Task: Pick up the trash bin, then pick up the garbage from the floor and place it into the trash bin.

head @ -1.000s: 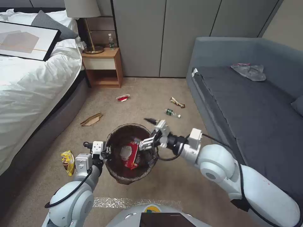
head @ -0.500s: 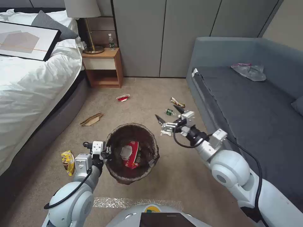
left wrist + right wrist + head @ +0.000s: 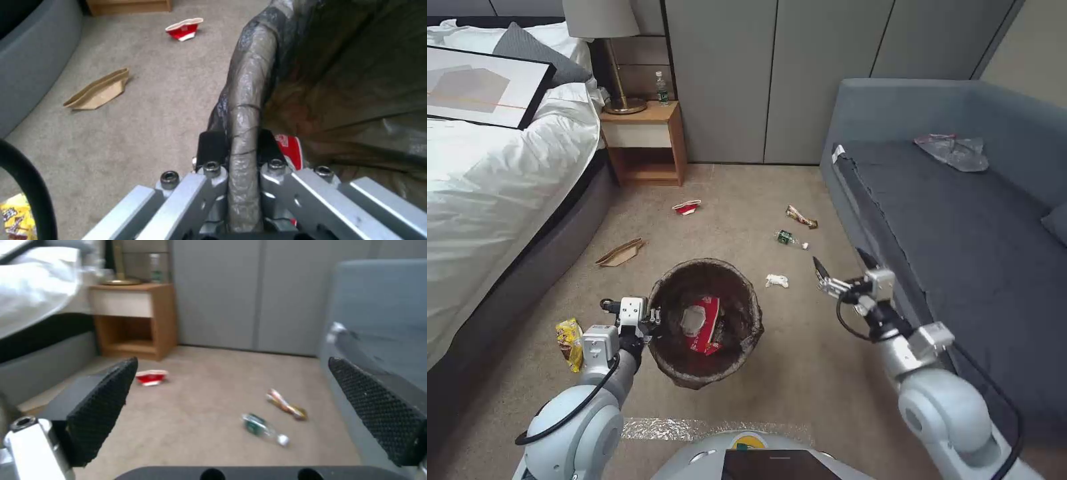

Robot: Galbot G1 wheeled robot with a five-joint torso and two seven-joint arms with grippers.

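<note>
The trash bin (image 3: 694, 381), lined with a dark bag, hangs just off the carpet with my left gripper (image 3: 650, 319) shut on its near rim (image 3: 244, 100). A red-white carton (image 3: 707, 325) and a clear plastic container lie inside it. My right gripper (image 3: 842, 267) is open and empty, right of the bin beside the sofa's front edge. Garbage on the floor: white tissue (image 3: 776, 281), bottle with green label (image 3: 790, 239), brown wrapper (image 3: 801, 217), red-white carton (image 3: 686, 207), tan cardboard (image 3: 620, 253), yellow wrapper (image 3: 570, 342). The right wrist view looks between the wide-apart fingers (image 3: 102, 406) at the bottle (image 3: 262, 430).
A bed (image 3: 494, 200) with a framed picture runs along the left. A wooden nightstand (image 3: 644, 140) stands at the back. A grey sofa (image 3: 960, 220) on the right carries a grey plastic bag (image 3: 954, 152). Open carpet lies between them.
My right arm swung from above the bin out to the right, to the sofa's edge, with its gripper open. The bin and left gripper stayed put.
</note>
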